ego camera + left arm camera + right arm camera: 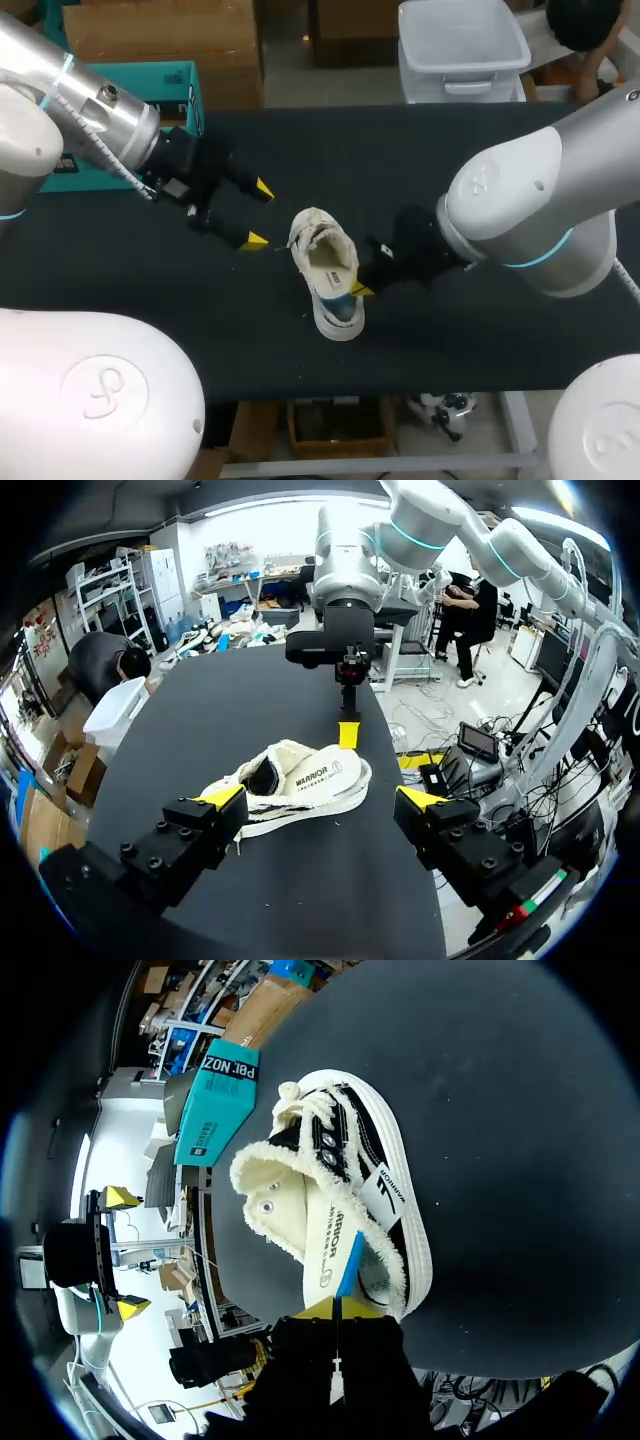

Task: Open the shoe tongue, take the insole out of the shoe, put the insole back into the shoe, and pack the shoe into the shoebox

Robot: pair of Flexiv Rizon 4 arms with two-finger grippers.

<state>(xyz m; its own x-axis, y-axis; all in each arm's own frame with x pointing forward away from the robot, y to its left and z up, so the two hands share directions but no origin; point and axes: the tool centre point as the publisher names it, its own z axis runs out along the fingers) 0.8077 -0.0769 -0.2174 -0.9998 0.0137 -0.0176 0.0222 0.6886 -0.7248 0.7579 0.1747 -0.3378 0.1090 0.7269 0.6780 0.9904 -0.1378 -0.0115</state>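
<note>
A robotics lab: industrial left arm (90, 110) and right arm (530, 200) over a black worktable (330, 150).

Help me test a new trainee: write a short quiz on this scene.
1. True or false: the left end effector is shut on the shoe.
2. The right end effector is: A) over the shoebox; B) at the shoe, pinching the insole; C) raised high above everything.
3. Fill in: the shoe lies on the ____, outside the shoebox.
Key: 1 false, it is open and apart from the shoe; 2 B; 3 table.
</note>
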